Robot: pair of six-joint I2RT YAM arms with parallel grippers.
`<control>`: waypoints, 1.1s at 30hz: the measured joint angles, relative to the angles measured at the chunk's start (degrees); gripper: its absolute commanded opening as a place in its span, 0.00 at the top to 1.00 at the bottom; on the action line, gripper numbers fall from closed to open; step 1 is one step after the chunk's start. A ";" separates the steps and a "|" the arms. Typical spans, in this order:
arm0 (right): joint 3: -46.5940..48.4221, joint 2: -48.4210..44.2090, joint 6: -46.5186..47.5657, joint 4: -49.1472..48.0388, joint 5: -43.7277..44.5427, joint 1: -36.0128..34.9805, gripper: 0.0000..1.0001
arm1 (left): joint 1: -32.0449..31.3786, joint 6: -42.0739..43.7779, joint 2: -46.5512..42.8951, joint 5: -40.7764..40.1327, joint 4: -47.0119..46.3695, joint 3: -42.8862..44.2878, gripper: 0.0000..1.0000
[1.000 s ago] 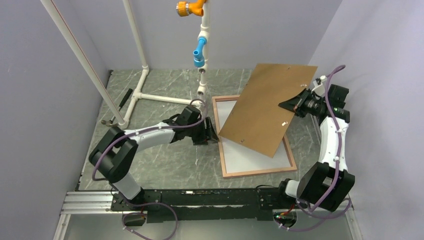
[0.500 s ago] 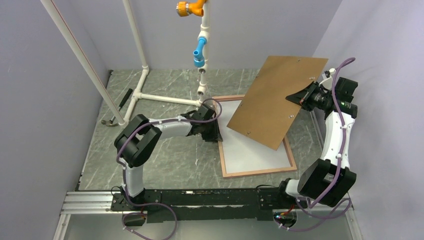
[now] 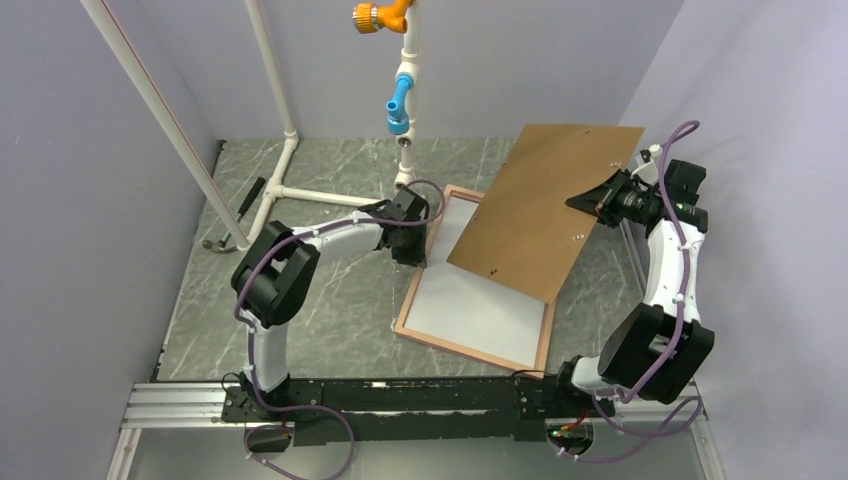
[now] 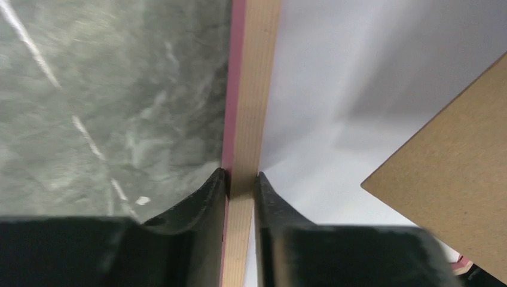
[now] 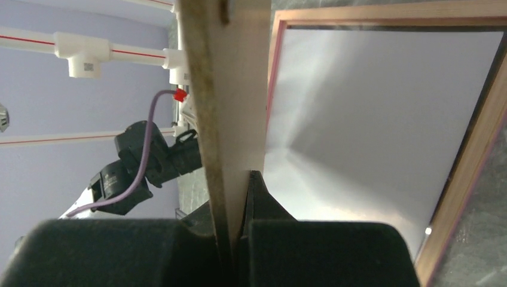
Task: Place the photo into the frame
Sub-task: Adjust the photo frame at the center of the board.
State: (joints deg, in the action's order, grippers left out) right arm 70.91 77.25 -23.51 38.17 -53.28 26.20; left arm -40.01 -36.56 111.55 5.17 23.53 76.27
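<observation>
The frame [image 3: 465, 347] lies reverse side up on the table, tan wood with a pink edge, turned askew. My left gripper [image 3: 412, 245] is shut on its left rail [image 4: 254, 89], one finger on each side. A plain white surface [image 3: 480, 300] fills the frame's opening; the photo's printed face does not show anywhere. My right gripper [image 3: 598, 203] is shut on the edge of the brown backing board [image 3: 540, 210] and holds it tilted in the air above the frame's far right part. The board also shows in the left wrist view [image 4: 460, 191] and edge-on in the right wrist view [image 5: 227, 72].
A white pipe stand [image 3: 290, 190] stands at the back left, its upright carrying blue [image 3: 398, 105] and orange fittings. A black tool [image 3: 250, 195] lies by the stand's foot. Grey walls close in on both sides, with the right wall near my right arm.
The frame has turned on the table, its near end swinging left with my left gripper on the rail. The board in my right gripper rose, then came down slightly.
</observation>
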 measured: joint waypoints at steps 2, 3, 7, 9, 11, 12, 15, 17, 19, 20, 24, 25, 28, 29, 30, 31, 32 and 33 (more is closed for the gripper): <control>-1.07 0.59 0.00 -0.35 -0.09 -0.04 1.00 | 1.16 2.78 0.00 0.09 0.74 0.48 0.43; -1.84 0.70 0.00 -0.55 -0.17 -0.13 1.00 | 1.62 3.80 0.00 0.15 1.14 0.52 0.39; -5.88 0.74 0.07 -0.83 -1.29 -0.90 1.00 | 2.93 5.86 -0.46 1.01 1.40 -0.22 0.32; -7.50 0.61 -0.04 -1.31 -1.70 -1.55 1.00 | 2.93 5.95 -2.12 1.49 1.46 -2.14 0.33; -10.40 0.13 -0.07 -2.16 -2.34 -2.47 1.00 | 2.84 5.92 -4.44 1.66 2.51 -3.85 0.37; -11.82 -0.15 -0.07 -2.19 -2.56 -3.02 1.00 | 2.84 5.92 -6.01 1.68 2.93 -4.68 0.39; -15.37 -1.01 -0.07 -2.23 -3.02 -4.59 1.00 | 3.10 5.88 -9.92 1.95 3.26 -6.67 0.47; -17.53 -1.97 -0.28 -2.38 -3.45 -5.42 1.00 | 3.78 5.73 -12.24 2.60 2.86 -8.39 0.51; -19.87 -3.43 -0.92 -2.54 -3.91 -6.34 1.00 | 4.79 5.70 -13.68 3.28 2.43 -10.23 0.56; -20.85 -4.17 -1.18 -2.67 -4.07 -6.88 1.00 | 5.20 5.68 -13.90 3.69 2.40 -10.95 0.59; -24.22 -6.49 -2.56 -3.98 -4.24 -9.42 1.00 | 6.25 5.62 -13.88 4.57 2.19 -12.87 0.64; -25.03 -6.86 -2.93 -4.66 -4.20 -9.94 1.00 | 6.23 5.60 -13.88 4.85 2.14 -13.14 0.65; -26.60 -7.21 -3.74 -6.01 -4.07 -10.29 1.00 | 6.23 5.60 -13.88 5.73 1.36 -13.57 0.66; -26.80 -7.08 -3.89 -6.25 -4.04 -10.29 1.00 | 6.23 5.60 -13.86 6.01 0.96 -13.64 0.66; -26.86 -6.91 -4.02 -6.43 -4.02 -10.27 1.00 | 6.23 5.57 -13.79 6.23 0.68 -13.68 0.66; -26.86 -6.51 -4.04 -6.80 -4.07 -10.27 1.00 | 6.23 5.57 -13.68 6.60 0.44 -13.70 0.66; -26.84 -5.86 -4.00 -7.30 -4.17 -10.29 1.00 | 6.23 5.57 -13.53 6.84 0.09 -13.70 0.66; -26.80 -5.14 -3.96 -7.63 -4.26 -10.29 1.00 | 6.23 5.57 -13.33 7.10 -0.37 -13.70 0.66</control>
State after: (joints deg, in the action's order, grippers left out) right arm 44.12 72.12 -27.46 30.55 -57.54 15.90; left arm -33.78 -30.98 98.21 12.27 23.16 62.57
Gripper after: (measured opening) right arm 0.018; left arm 0.342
